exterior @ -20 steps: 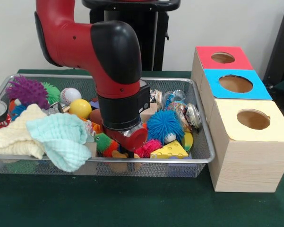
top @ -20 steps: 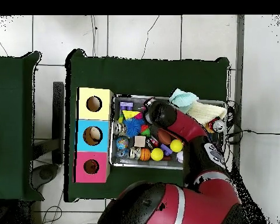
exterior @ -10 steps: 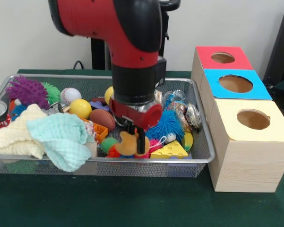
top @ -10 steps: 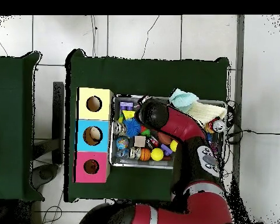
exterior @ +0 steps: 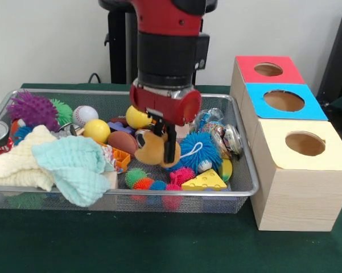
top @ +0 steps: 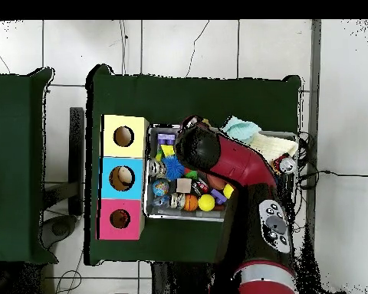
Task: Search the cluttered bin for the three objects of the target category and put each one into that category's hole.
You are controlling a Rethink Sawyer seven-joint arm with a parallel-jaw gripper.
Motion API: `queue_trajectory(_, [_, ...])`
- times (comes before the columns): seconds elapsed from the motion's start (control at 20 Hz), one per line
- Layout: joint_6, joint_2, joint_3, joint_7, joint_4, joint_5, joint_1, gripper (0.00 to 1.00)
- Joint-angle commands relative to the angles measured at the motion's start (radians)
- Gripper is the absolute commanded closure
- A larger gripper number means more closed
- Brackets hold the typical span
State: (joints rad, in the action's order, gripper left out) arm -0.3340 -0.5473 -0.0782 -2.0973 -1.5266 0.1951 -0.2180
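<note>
Gripper (exterior: 161,142) pinches a tan plush toy (exterior: 151,149) above the bin (exterior: 239,190); the soft, off-centre hold could slip, dropping it back among clutter before any hole.

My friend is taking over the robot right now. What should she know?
Gripper: shut on the tan plush toy, lifted above the mesh bin.
Boxes: red hole, blue hole and yellow hole stand beside the bin; nothing is visibly dropped in yet.
In the bin: blue spiky ball, cheese wedge, yellow ball, cloths.
Left: carry the plush to its hole, then look for two more.
</note>
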Motion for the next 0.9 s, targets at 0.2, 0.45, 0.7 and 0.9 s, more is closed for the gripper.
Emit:
queue_trajectory(0.2, [-0.138,-0.077,-0.04,-0.201,-0.136,0.038,0.039,1.0])
queue_trajectory(0.45, [-0.169,-0.127,-0.081,-0.232,-0.183,0.053,0.08,1.0])
queue_trajectory(0.7, [-0.268,-0.205,-0.165,-0.283,-0.23,0.073,0.161,1.0])
queue_trajectory(0.9, [-0.335,-0.258,-0.229,-0.321,-0.264,0.087,0.226,1.0])
